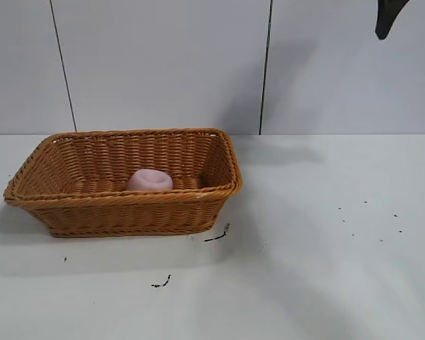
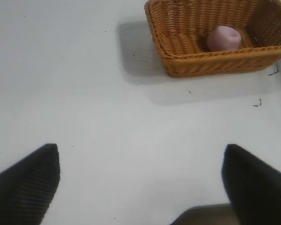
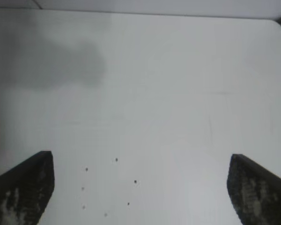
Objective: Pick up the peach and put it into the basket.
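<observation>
**Pink peach lying inside the wicker basket, both grippers spread wide and empty**

Orange-brown woven wicker forms a large rectangular basket (image 1: 120,212) with flared sides and a thick braided rim. It sits on a plain white table (image 1: 326,283) in the exterior view, toward 9 o'clock from the middle of the scene. Its long side faces the camera.

A small pale pink peach (image 1: 149,180), rounded, matte and slightly lumpy, rests on the basket floor. It lies just behind the near wall, a little toward 3 o'clock from the basket's centre. Nothing is touching it.

In the exterior view only 1 dark fingertip of the right gripper (image 1: 389,18) shows, hanging at the upper edge near 1 o'clock, high above the table and well apart from the basket. The right wrist view shows that gripper's 2 dark fingers (image 3: 23,192) spread far apart with only bare white table between them, so it is released and grasps nothing. A few tiny dark specks (image 3: 116,160) dot the table below it.

The left gripper (image 2: 140,183) appears only in the left wrist view. Its 2 dark fingers are also spread wide over bare table and grasp nothing. Farther off in that view stand the basket (image 2: 210,63) and the peach (image 2: 223,38) inside it, well apart from this gripper.

On the table just in front of the basket's near corner, toward 5 o'clock from it, lie 2 short black marks (image 1: 217,236).
</observation>
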Robot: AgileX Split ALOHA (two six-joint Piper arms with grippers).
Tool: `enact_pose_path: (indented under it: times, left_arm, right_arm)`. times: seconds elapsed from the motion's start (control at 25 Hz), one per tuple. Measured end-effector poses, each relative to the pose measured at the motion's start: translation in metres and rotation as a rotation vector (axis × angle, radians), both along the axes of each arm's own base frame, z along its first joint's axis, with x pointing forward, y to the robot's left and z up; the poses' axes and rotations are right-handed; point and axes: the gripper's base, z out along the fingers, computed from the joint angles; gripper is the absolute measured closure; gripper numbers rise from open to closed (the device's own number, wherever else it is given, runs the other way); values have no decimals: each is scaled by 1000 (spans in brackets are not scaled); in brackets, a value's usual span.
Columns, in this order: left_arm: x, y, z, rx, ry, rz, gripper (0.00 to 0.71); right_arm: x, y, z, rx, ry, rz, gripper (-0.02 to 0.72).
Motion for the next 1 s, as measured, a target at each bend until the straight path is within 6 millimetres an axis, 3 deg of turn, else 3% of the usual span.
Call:
enact_pose_path:
  times: [0.12, 0.36, 0.52, 0.76, 1.0]
  left_arm:
    - [0, 0, 0, 0, 0, 0, 18]
    - [0, 0, 0, 0, 0, 0, 18]
    - [0, 0, 0, 0, 0, 0, 18]
    - [0, 0, 0, 0, 0, 0, 18]
    - [0, 0, 0, 0, 0, 0, 18]
  right_arm:
    - [-52, 0, -4, 0, 16, 0, 14]
    - [-147, 0, -39, 2, 51, 6, 14]
    - [-201, 2, -57, 16, -68, 17, 14]
    - [-260, 3, -79, 23, -382, 27, 14]
    - [-303, 3, -74, 19, -679, 31, 14]
